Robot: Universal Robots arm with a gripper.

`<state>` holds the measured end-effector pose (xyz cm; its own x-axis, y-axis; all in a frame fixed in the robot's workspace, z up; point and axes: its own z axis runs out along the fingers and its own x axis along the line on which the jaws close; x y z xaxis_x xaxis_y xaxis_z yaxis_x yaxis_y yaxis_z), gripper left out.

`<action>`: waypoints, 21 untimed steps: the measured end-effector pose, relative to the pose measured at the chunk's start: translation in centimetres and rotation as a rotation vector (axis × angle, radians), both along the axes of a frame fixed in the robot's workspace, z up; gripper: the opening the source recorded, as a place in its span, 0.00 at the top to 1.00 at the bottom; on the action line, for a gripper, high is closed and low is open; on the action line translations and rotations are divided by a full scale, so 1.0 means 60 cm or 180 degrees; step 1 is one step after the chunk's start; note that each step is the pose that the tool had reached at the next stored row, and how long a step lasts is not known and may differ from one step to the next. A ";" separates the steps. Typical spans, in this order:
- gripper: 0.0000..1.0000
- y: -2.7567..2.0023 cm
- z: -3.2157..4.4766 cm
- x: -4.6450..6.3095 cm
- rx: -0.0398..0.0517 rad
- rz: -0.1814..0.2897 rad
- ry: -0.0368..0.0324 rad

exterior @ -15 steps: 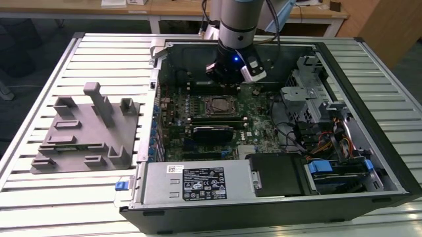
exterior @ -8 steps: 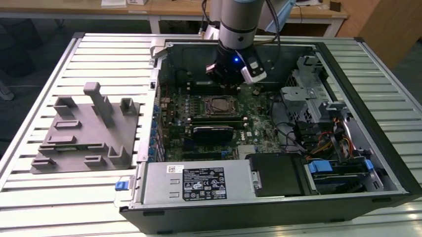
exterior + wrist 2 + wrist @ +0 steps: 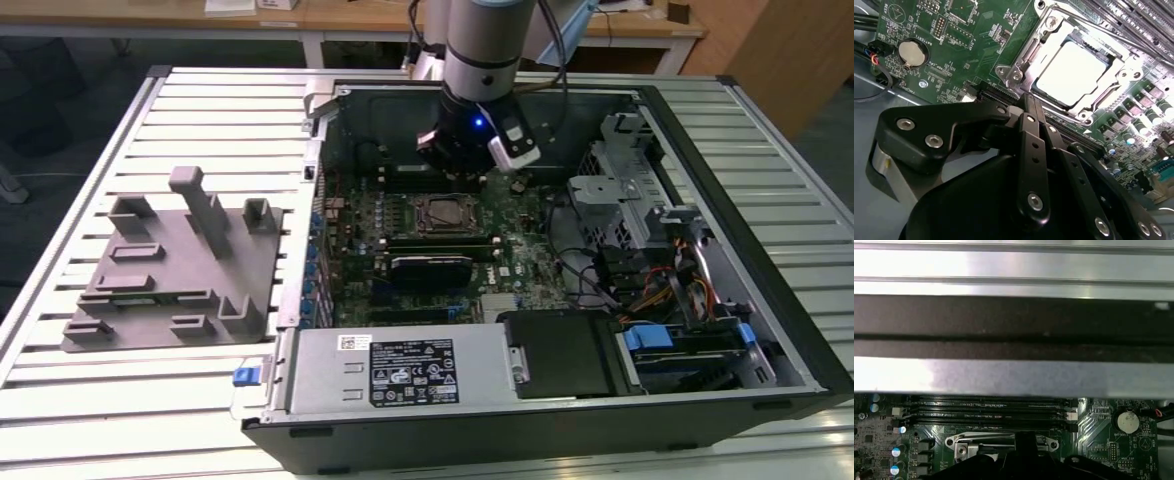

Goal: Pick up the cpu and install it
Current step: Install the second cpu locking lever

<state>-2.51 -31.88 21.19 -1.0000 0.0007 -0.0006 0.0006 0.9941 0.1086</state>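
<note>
Pale silver cpu (image 3: pixel 1074 75) lying flat inside the metal socket (image 3: pixel 1021 55) on the green motherboard (image 3: pixel 961 45), seen in the second wrist view; in the exterior view showing as a small bright square (image 3: pixel 442 211) mid-board. Sitting apart from the gripper, not touched by it.

Black gripper (image 3: pixel 1030 102) hanging just above the board beside the socket, fingers (image 3: pixel 1026 116) pressing together at the tips and holding nothing. In the exterior view, hovering (image 3: pixel 461 160) over the far part of the open computer case (image 3: pixel 747 250), under the silver arm (image 3: pixel 481 45).

Round coin battery (image 3: pixel 911 53) resting on the board, well apart from the socket; also showing in the first wrist view (image 3: pixel 1127 422).

Long black memory slots (image 3: pixel 989 407) running beside the socket.

Grey tray (image 3: pixel 174 265) standing on the slatted table (image 3: pixel 120 400) towards the exterior view's left, outside the case.
</note>
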 end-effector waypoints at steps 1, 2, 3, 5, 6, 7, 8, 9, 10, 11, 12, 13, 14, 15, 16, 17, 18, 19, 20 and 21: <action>0.89 -0.0007 0.000 0.000 0.0000 0.0000 0.0000; 0.89 -0.0015 0.000 0.000 0.0000 0.0000 0.0000; 0.89 -0.0026 0.000 0.000 0.0000 0.0000 0.0000; 0.89 -0.0054 0.000 0.000 0.0000 0.0000 0.0000; 0.89 -0.0067 0.000 0.000 0.0000 0.0000 0.0000; 0.89 -0.0081 0.000 0.000 0.0000 0.0000 0.0000; 0.89 -0.0093 0.000 0.000 0.0000 0.0000 0.0000; 0.89 -0.0099 0.000 0.000 0.0000 0.0000 0.0000; 0.89 -0.0100 0.000 0.000 0.0000 -0.0001 0.0000; 0.89 -0.0102 0.000 0.001 0.0000 0.0000 0.0000; 0.89 -0.0103 0.000 0.001 0.0000 0.0000 0.0000; 0.89 -0.0106 0.000 0.001 0.0000 0.0000 0.0000; 0.89 -0.0109 0.000 0.001 0.0000 -0.0001 0.0000; 0.89 -0.0119 0.000 0.001 -0.0001 0.0000 0.0000; 0.89 -0.0127 0.000 0.001 -0.0001 0.0000 0.0000; 0.89 -0.0129 0.003 0.001 -0.0001 0.0000 0.0000; 0.89 -0.0129 0.007 0.001 -0.0001 -0.0001 0.0000; 0.89 -0.0129 0.012 0.001 -0.0001 -0.0001 0.0000; 0.89 -0.0129 0.018 0.001 0.0000 0.0000 0.0000; 0.89 -0.0129 0.025 0.001 -0.0001 0.0000 0.0000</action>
